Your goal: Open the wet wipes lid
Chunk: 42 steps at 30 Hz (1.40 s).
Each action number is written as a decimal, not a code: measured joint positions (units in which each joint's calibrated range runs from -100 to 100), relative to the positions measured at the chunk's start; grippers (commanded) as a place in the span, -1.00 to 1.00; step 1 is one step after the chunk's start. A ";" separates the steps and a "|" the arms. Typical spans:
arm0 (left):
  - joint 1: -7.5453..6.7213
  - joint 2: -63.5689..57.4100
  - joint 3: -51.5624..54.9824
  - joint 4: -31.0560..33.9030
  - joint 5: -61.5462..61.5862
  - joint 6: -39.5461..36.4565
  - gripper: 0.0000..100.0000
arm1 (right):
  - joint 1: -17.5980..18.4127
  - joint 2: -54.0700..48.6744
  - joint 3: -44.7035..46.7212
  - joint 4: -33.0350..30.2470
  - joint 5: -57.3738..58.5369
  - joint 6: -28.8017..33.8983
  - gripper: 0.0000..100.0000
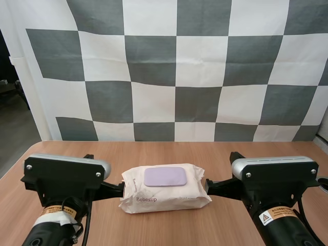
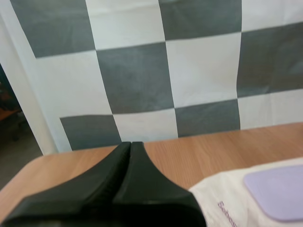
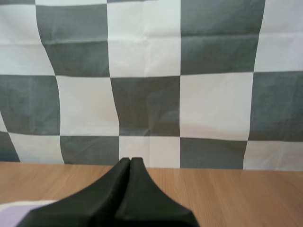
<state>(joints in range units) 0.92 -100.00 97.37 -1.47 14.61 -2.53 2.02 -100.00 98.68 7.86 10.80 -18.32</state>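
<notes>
A pack of wet wipes (image 1: 165, 189) lies flat on the wooden table (image 1: 164, 151) between my two arms, cream wrapper with a lilac lid (image 1: 165, 176) that sits closed on top. My left gripper (image 1: 119, 188) rests just off the pack's left end, and in the left wrist view its fingers lie together as one dark wedge (image 2: 130, 144) beside the pack (image 2: 232, 198) and lid (image 2: 279, 191). My right gripper (image 1: 210, 185) sits just off the pack's right end; its fingers also form one shut wedge (image 3: 130, 161).
Bare wooden tabletop extends behind the pack to the table's far edge and on both sides of the arms.
</notes>
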 measured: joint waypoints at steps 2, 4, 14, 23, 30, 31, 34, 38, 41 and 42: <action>0.00 0.00 -3.08 0.00 -0.50 0.00 -1.00 | 0.00 0.00 -2.64 0.00 -1.76 0.00 -1.00; 0.00 0.00 -7.05 0.31 -0.50 0.00 -1.00 | 0.00 0.00 -6.76 0.00 -1.75 0.00 -1.00; 0.00 0.00 -27.15 1.47 15.39 -0.09 -1.00 | 0.00 0.00 -26.55 0.00 -1.58 0.00 -1.00; 0.00 0.00 -42.45 -0.39 35.09 1.10 -1.00 | 0.00 0.00 -40.10 0.35 10.79 0.00 -1.00; 0.00 5.45 -44.80 -1.64 48.30 7.50 -1.00 | 0.00 3.07 -45.52 0.35 23.42 -2.27 -1.00; 0.00 8.02 -44.80 -1.64 50.16 8.58 -1.00 | 0.00 5.46 -47.80 0.26 27.20 -4.20 -1.00; 0.00 15.01 -44.80 -4.13 57.03 12.11 -1.00 | 0.00 11.28 -52.69 0.26 36.10 -8.03 -1.00; 0.00 19.84 -44.80 -7.68 62.12 15.82 -1.00 | 0.00 16.30 -56.43 0.26 43.63 -9.73 -1.00; 0.00 24.99 -44.80 -12.65 66.79 19.91 -1.00 | 0.00 20.16 -58.89 0.26 49.62 -9.69 -1.00; 0.00 27.76 -44.80 -14.63 69.59 22.07 -1.00 | 0.00 23.67 -61.13 0.26 54.05 -9.69 -1.00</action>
<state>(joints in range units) 0.92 -72.24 52.57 -16.10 84.19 19.54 2.02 -76.33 37.55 8.12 64.85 -28.02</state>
